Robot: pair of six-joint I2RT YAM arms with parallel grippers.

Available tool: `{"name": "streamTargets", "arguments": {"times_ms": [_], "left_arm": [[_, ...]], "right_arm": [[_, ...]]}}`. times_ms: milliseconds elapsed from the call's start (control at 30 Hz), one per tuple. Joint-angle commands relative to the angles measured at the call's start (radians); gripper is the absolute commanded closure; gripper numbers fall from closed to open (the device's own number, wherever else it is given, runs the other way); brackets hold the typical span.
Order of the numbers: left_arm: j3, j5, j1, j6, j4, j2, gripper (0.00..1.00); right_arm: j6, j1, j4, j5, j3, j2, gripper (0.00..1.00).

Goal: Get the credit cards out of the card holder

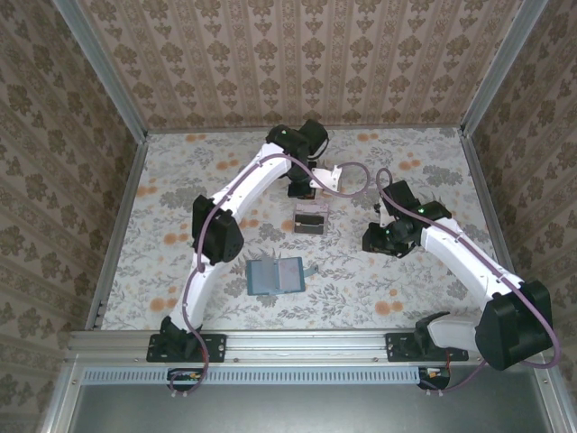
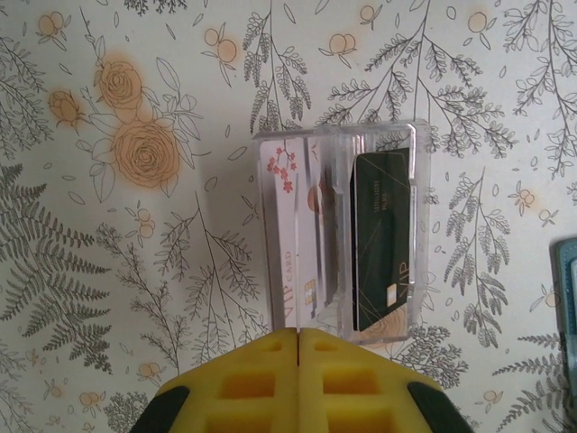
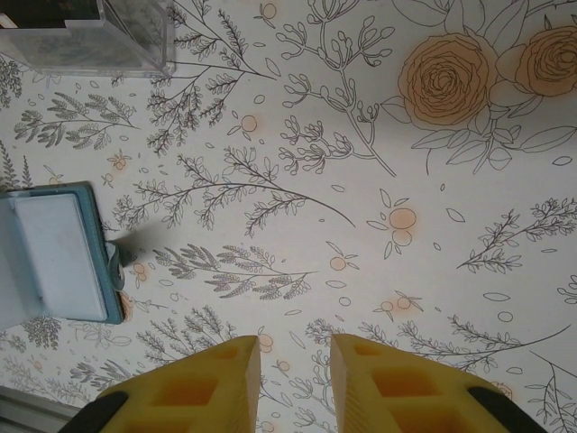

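Right now your left gripper point(image 2: 297, 336) is pinched fully closed on nothing. Just ahead of its tips: clear plastic rack point(image 2: 411, 180) w/ the thin dark and pale credit cards point(image 2: 379, 239) slotted inside. Your right gripper point(image 3: 295, 347) is partly spread, empty; the small teal-blue folding card holder point(image 3: 54, 257) lies open, off to its left.

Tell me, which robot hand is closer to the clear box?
Left. The left gripper is at the edge of the clear box; the right gripper is farther off to its side.
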Motion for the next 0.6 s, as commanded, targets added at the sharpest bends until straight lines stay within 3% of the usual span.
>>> {"name": "streamTargets", "arguments": {"times_ms": [0, 333, 500, 567], "left_arm": [[0.034, 0.040, 0.003, 0.031, -0.032, 0.025, 1.00], [0.041, 0.058, 0.001, 0.018, -0.038, 0.071, 1.00], [0.041, -0.003, -0.006, 0.014, -0.010, 0.089, 1.00], [0.041, -0.033, -0.008, 0.006, 0.009, 0.094, 0.96]], "right_arm": [[-0.016, -0.007, -0.028, 0.014, -0.003, -0.009, 0.72], [-0.022, -0.016, -0.030, 0.009, -0.005, -0.001, 0.72], [-0.022, -0.016, -0.030, 0.006, -0.009, -0.002, 0.72], [-0.022, -0.017, -0.031, 0.007, -0.010, -0.003, 0.72]]}}
